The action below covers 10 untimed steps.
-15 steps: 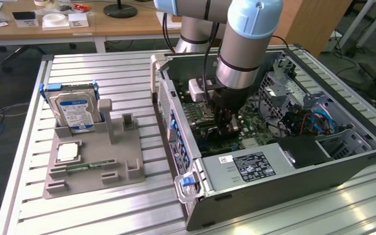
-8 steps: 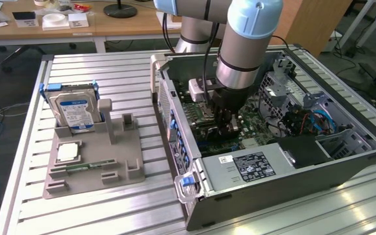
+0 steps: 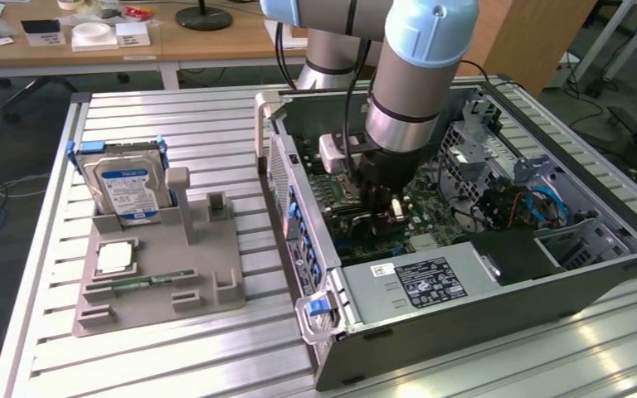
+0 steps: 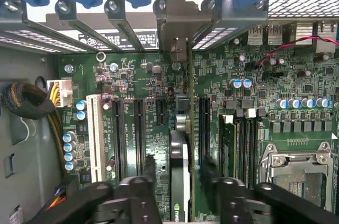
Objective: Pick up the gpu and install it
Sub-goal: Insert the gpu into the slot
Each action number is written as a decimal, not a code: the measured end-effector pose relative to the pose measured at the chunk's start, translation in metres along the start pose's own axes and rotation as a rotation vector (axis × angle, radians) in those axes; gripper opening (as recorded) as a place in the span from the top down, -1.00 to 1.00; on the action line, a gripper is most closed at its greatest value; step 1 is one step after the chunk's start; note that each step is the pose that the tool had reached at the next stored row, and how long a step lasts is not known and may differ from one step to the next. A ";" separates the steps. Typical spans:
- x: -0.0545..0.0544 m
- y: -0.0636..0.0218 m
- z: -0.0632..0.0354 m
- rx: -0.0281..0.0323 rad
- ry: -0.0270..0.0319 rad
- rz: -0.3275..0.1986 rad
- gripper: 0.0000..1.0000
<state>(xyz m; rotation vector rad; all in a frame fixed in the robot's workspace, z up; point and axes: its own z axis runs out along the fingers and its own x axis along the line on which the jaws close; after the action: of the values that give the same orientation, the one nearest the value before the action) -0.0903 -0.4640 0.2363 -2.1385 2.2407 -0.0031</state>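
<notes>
Black two-finger gripper [image 4: 180, 192], jaws parted and straddling the gpu [image 4: 180, 166], a green card with black cooler standing on edge in a motherboard [image 4: 137, 81] slot, silver bracket at the rear wall; grip or clearance cannot be told. Judged light, stiff, fragile: hold by its edges. Open grey computer case [image 3: 430, 327] contains it; grey parts tray [image 3: 158, 303] holds a blue-labelled hard drive [image 3: 128, 189].

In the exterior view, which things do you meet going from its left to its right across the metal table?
Hard drive standing in the grey fixture tray → computer case lying open, with the gripper lowered inside it over the motherboard.
</notes>
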 end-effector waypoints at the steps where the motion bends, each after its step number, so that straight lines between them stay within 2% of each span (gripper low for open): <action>1: 0.000 0.0000 0.0000 0.0000 -0.0001 0.000 0.09; 3: 0.000 0.0000 0.0000 0.0000 0.0000 0.000 -0.14; 6: 0.000 0.0000 0.0000 0.0000 0.0001 0.000 -0.25; 7: 0.000 0.0000 0.0000 0.0000 0.0000 0.000 -0.38; 10: 0.000 -0.0002 -0.0045 0.0000 0.0001 0.000 -0.38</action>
<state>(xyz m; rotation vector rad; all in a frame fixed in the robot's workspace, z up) -0.0902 -0.4640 0.2408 -2.1386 2.2408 -0.0033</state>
